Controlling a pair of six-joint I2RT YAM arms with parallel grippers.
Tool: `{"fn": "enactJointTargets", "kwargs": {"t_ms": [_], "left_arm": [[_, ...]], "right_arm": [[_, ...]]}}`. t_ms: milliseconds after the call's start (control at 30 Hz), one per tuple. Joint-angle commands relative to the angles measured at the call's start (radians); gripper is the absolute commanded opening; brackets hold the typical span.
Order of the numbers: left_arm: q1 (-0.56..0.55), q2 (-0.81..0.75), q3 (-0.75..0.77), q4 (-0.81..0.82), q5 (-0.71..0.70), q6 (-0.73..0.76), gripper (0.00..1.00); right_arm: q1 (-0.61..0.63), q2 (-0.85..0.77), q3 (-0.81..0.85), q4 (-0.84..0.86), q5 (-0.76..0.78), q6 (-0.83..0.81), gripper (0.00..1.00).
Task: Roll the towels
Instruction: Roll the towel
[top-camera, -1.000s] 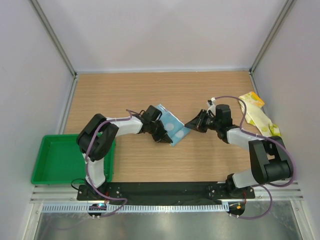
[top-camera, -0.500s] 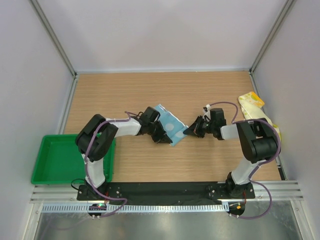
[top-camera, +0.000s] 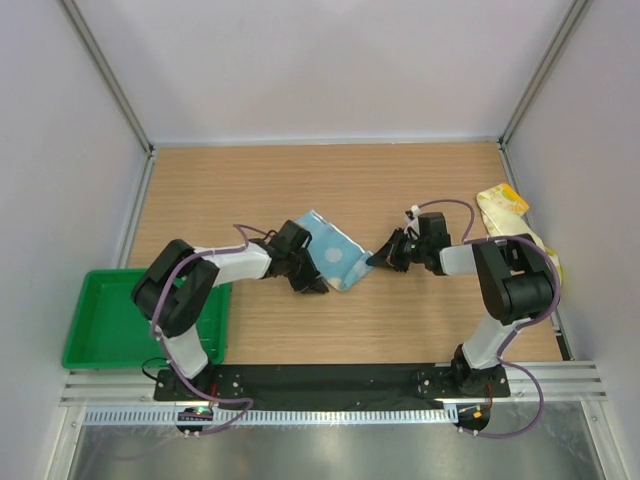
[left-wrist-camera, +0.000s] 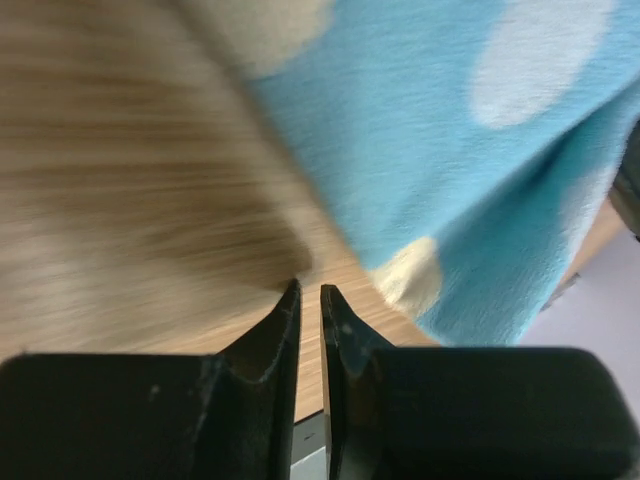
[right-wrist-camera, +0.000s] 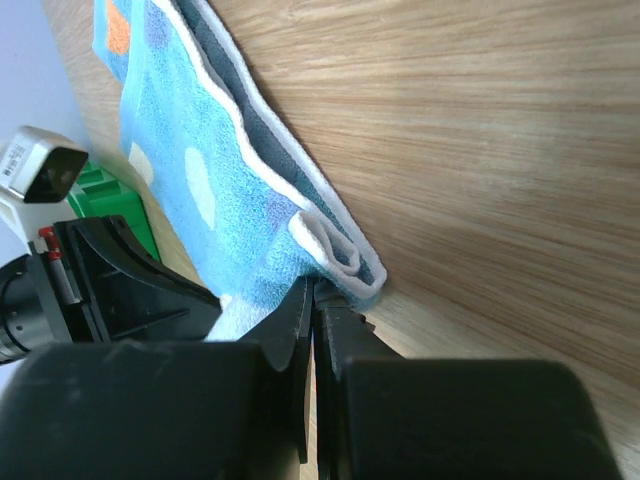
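— Since you ask about the blue polka-dot towel (top-camera: 330, 250): it lies in the middle of the table (top-camera: 250, 180), its long axis slanting from far-left to near-right.
— And my grippers?
— Your left gripper (top-camera: 314, 287) is at the towel's near-left edge, jaws a slit apart and holding nothing. Your right gripper (top-camera: 374, 262) is closed at the near-right corner; whether it pinches cloth, I cannot tell. The yellow towel (top-camera: 515, 232) lies along the right edge.
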Motion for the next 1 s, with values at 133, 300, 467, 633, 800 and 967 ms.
{"fn": "enactJointTargets", "kwargs": {"t_ms": [133,300,467,633,800,967], "left_arm": [[-0.006,-0.103,-0.017,-0.272,-0.195,0.163,0.13],[-0.211,-0.208,0.21,-0.465,-0.632,0.423,0.18],[-0.32,-0.206,0.311,-0.396,-0.642,0.626,0.21],[-0.322,-0.133,0.372,-0.295,-0.45,0.712,0.21],[-0.322,-0.001,0.428,-0.228,-0.347,0.698,0.18],[-0.322,0.087,0.478,-0.192,-0.291,0.686,0.16]], "right_arm": [[0.008,0.035,0.026,-0.035,0.087,-0.05,0.01],[0.018,0.028,0.026,-0.041,0.093,-0.057,0.01],[0.026,0.029,0.032,-0.042,0.098,-0.063,0.01],[0.034,0.032,0.034,-0.042,0.1,-0.066,0.01],[0.035,0.041,0.038,-0.044,0.098,-0.07,0.01],[0.04,0.046,0.043,-0.049,0.097,-0.073,0.01]]}}
